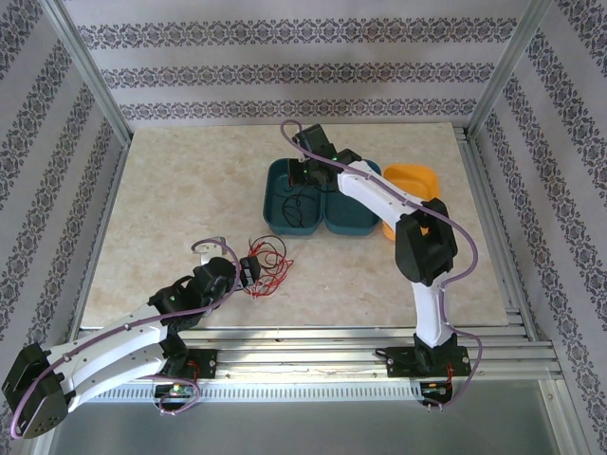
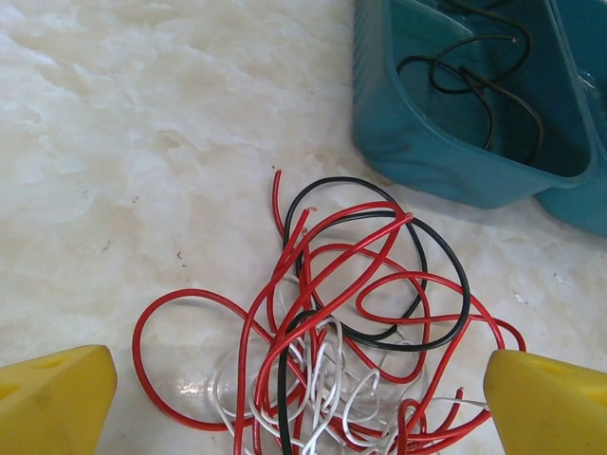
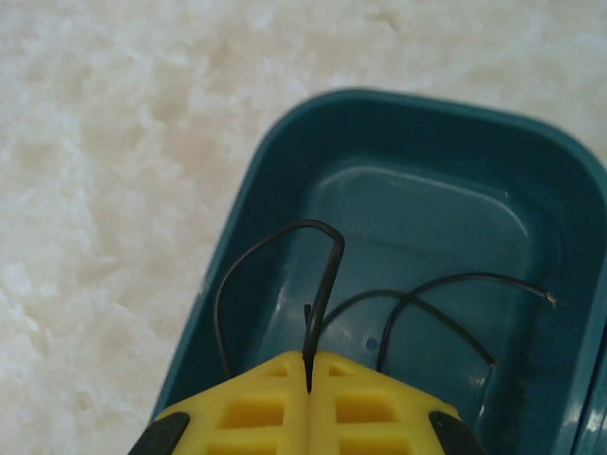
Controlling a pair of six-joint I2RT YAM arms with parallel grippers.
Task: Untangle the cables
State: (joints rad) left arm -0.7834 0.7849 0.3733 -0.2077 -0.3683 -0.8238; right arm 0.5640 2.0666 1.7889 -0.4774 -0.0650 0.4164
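Cables [image 2: 332, 332], condition: partly sorted. I list from the pincers outward, placing each item against the teal tray [image 3: 427, 100].

Right gripper [image 3: 308, 365]: jaws pressed together, pinching a black cable [image 3: 322, 275] at a bend, above the tray's interior. That cable's loops lie on the tray floor, free of any other colour, with one bare end near the far wall. I count it as one cable, though I cannot rule out two.

Left gripper [image 2: 302, 403]: jaws spread wide, holding nothing, straddling the tangle [image 1: 267, 263]. The tangle sits on the bare table [image 2: 114, 142] on the near side of the tray, close to its wall but apart from it.

Tangle, appearance: thin, springy wire. Red dominates, in several large open loops that cross each other. A black strand threads through the reds. White runs in small tight curls low in the heap, under the rest. A loose red end sticks out toward the tray.

Right of the tray, touching it: second teal tray [image 1: 351, 223], contents not clear to me. Beyond that, an orange dish [image 1: 417, 177].

Progress, my judgement: early. One black cable is out and binned; red, white and the other black strand are yet to be parted. The crossings look loose rather than knotted, so I expect them to draw apart strand by strand.
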